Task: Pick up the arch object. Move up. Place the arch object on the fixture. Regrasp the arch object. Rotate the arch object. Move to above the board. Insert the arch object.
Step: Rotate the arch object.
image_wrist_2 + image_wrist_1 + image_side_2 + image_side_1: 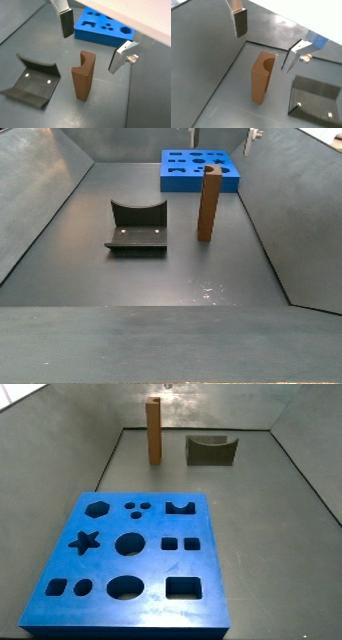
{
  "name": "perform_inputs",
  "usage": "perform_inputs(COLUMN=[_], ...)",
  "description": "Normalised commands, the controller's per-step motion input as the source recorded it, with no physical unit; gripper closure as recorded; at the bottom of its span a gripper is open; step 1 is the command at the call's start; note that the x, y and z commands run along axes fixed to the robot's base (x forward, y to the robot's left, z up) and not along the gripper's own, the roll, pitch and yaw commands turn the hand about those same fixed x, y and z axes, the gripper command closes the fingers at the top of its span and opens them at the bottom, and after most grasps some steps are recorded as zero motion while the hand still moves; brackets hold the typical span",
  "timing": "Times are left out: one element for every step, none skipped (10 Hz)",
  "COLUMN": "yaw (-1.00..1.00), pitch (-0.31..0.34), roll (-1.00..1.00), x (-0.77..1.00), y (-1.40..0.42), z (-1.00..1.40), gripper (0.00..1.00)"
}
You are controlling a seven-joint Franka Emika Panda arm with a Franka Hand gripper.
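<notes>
The arch object [262, 77] is an orange-brown wooden block standing upright on the grey floor, its notch running down its whole length. My gripper [264, 52] hangs open above it, one finger [66, 22] on each side of the block's top, touching nothing. The dark fixture [32, 80] with its scooped top sits beside the block [136, 226]. The blue board [131, 559] with shaped cutouts lies flat further off [103, 27]. In both side views the block stands between fixture and wall [155, 432] [210, 208].
Sloping grey walls [54, 188] enclose the floor on all sides. The fixture [211, 450] stands near the end wall, the board [201, 170] at the opposite end of the bin.
</notes>
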Motion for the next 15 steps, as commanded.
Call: perform_inputs(yaw=[-1.00,-1.00,-1.00,-1.00,-1.00,-1.00,-1.00,-1.00,-1.00,-1.00,-1.00,-1.00,-1.00,-0.84,-0.52], pitch=[0.013,0.014,0.015,0.016,0.018,0.019,0.021,0.023,0.027,0.029,0.035,0.041,0.055,0.054,0.053], roll=[-0.02,-0.03,-0.03,-0.03,-0.03,-0.04,-0.04,-0.04,-0.05,-0.06,-0.07,-0.08,-0.10,-0.11,-0.11], x=[0.02,0.02,0.02,0.02,0.02,0.02,0.02,0.02,0.02,0.02,0.02,0.02,0.02,0.02,0.02], y=[0.01,0.01,0.01,0.01,0.01,0.01,0.01,0.01,0.01,0.01,0.01,0.01,0.01,0.01,0.01], z=[-0.02,-0.02,-0.02,-0.02,-0.02,-0.02,-0.02,-0.02,-0.02,-0.02,-0.02,-0.02,-0.02,-0.02,-0.01], gripper=[0.00,0.00,0.00,0.00,0.00,0.00,0.00,0.00,0.00,0.00,0.00,0.00,0.00,0.00,0.00])
